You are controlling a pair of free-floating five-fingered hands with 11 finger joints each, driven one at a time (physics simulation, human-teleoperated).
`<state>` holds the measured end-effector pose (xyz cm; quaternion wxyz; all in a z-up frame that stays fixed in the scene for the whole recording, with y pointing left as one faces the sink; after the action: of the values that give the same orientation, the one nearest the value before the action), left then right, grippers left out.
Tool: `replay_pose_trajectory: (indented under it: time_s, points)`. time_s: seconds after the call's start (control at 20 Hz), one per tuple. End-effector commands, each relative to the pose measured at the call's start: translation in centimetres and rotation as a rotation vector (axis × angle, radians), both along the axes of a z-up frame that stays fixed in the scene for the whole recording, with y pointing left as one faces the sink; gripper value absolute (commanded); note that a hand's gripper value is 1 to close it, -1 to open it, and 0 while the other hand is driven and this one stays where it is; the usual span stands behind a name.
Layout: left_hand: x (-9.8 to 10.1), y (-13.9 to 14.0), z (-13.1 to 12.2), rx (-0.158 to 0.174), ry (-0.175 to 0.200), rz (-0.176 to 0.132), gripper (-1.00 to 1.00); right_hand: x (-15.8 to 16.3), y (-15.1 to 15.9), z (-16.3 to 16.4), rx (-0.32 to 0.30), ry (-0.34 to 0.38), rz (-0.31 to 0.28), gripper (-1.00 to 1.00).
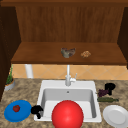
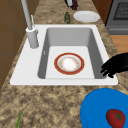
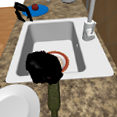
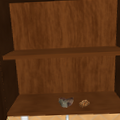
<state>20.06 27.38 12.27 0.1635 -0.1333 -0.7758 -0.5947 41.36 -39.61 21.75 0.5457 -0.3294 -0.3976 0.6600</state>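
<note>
Red and round, a ball fills the sink's near edge; just left of it hangs the left hand, fingers curled down around nothing, the blue plate (tomato aboard) close at its other side. Right hand hovers by the grapes, grip unclear.
</note>
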Motion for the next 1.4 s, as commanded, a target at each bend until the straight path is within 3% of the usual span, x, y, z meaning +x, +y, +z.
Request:
replay_pose_trajectory:
  time_s: [0.0,0.8,1.35]
  points:
    - [0.0,0.0,0.0,0.000,0.000,0.000,0.00,-1.4,-2.3,0.0,0.029,-0.020,-0.008,1.00]
    - [0.0,0.0,0.0,0.000,0.000,0.000,0.00,-9.2,-9.8,-0.8,0.001,-0.021,-0.030,1.00]
    - [0.0,0.0,0.0,0.000,0.000,0.000,0.00,-15.8,-10.3,-4.1,-0.053,-0.039,-0.091,1.00]
